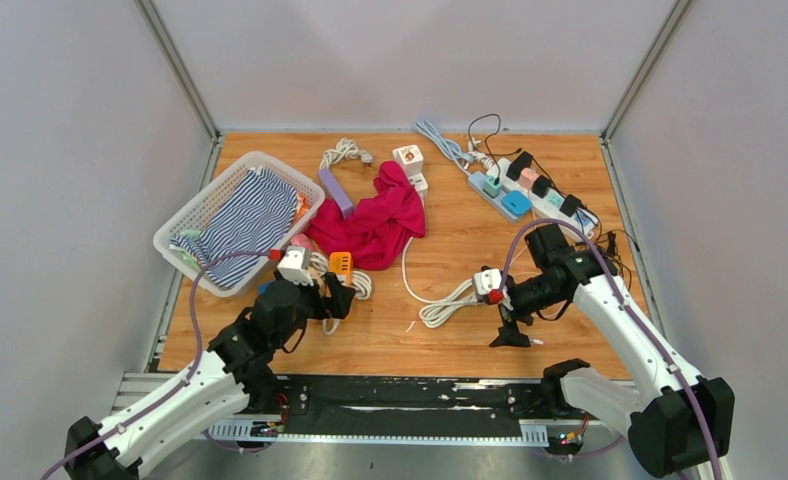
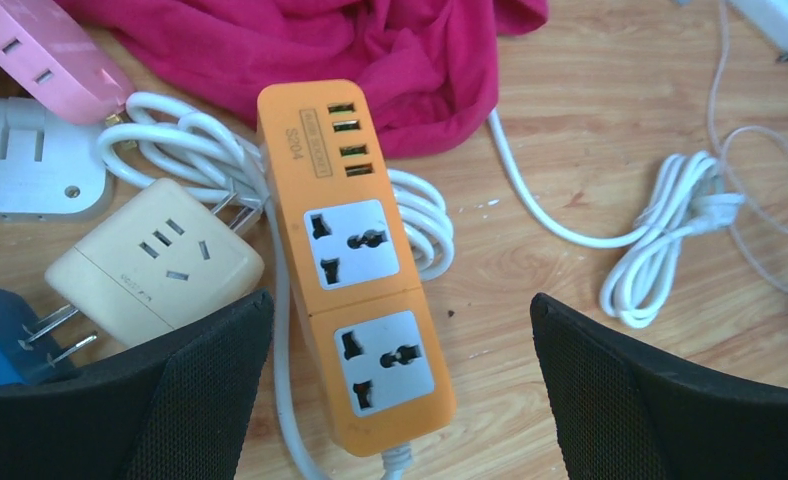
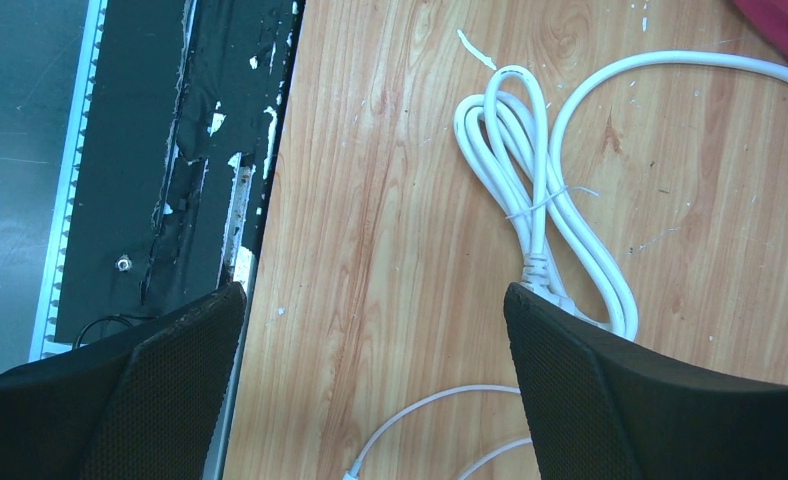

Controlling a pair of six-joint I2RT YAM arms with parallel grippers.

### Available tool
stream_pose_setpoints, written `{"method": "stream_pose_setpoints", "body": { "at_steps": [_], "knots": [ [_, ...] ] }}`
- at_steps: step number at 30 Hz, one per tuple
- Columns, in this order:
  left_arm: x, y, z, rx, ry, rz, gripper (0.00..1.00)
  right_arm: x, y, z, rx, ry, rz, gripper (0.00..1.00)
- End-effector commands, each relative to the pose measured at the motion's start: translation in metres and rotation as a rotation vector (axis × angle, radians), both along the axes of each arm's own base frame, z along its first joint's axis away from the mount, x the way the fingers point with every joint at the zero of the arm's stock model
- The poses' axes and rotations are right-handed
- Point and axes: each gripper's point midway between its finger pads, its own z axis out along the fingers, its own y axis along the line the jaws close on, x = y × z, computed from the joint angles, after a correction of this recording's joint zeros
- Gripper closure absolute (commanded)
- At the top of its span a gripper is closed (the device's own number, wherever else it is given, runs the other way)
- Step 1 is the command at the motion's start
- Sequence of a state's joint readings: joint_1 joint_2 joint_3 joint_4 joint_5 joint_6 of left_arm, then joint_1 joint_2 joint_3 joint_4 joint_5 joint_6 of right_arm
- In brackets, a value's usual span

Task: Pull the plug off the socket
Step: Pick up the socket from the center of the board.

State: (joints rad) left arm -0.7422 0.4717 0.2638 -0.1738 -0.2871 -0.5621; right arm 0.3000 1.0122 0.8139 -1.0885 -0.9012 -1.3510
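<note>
Wooden table (image 1: 450, 250), pale grey walls (image 1: 70, 150) round it; lower left, left gripper (image 2: 400, 300) spread wide over the orange power strip (image 2: 355, 260) — cream plug (image 2: 155, 265) lies loose beside it; right gripper (image 3: 375, 290) gapes, empty.

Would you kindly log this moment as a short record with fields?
left end effector: open, above orange power strip
orange power strip sockets: both empty
cream adapter: unplugged, beside the strip, prongs bare
right end effector: open, holding nothing, near white coiled cable
red cloth: beyond the strip
</note>
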Motion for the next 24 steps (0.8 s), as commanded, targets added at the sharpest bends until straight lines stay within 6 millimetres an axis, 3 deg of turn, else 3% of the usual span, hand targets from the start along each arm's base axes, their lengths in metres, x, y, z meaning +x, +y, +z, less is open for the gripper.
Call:
{"method": "stream_pose_setpoints", "body": {
  "at_steps": [1, 11, 16, 19, 24],
  "knots": [
    [0.008, -0.009, 0.001, 0.062, -0.021, -0.047, 0.0, -0.002, -0.002, -0.002, 0.007, 0.014, -0.015, 0.0],
    [0.019, -0.014, -0.023, 0.182, 0.03, -0.066, 0.04, -0.002, -0.002, -0.002, 0.007, 0.012, -0.014, 0.0],
    [0.018, -0.016, -0.029, 0.192, 0.055, -0.073, 0.25, -0.002, -0.003, -0.002, 0.007, 0.011, -0.015, 0.0],
    [0.018, -0.014, -0.03, 0.198, 0.057, -0.067, 0.3, -0.002, -0.003, -0.002, 0.007, 0.012, -0.016, 0.0],
    [0.017, -0.017, -0.028, 0.202, 0.056, -0.088, 0.58, -0.001, -0.003, -0.002, 0.009, 0.01, -0.019, 0.0]
  ]
}}
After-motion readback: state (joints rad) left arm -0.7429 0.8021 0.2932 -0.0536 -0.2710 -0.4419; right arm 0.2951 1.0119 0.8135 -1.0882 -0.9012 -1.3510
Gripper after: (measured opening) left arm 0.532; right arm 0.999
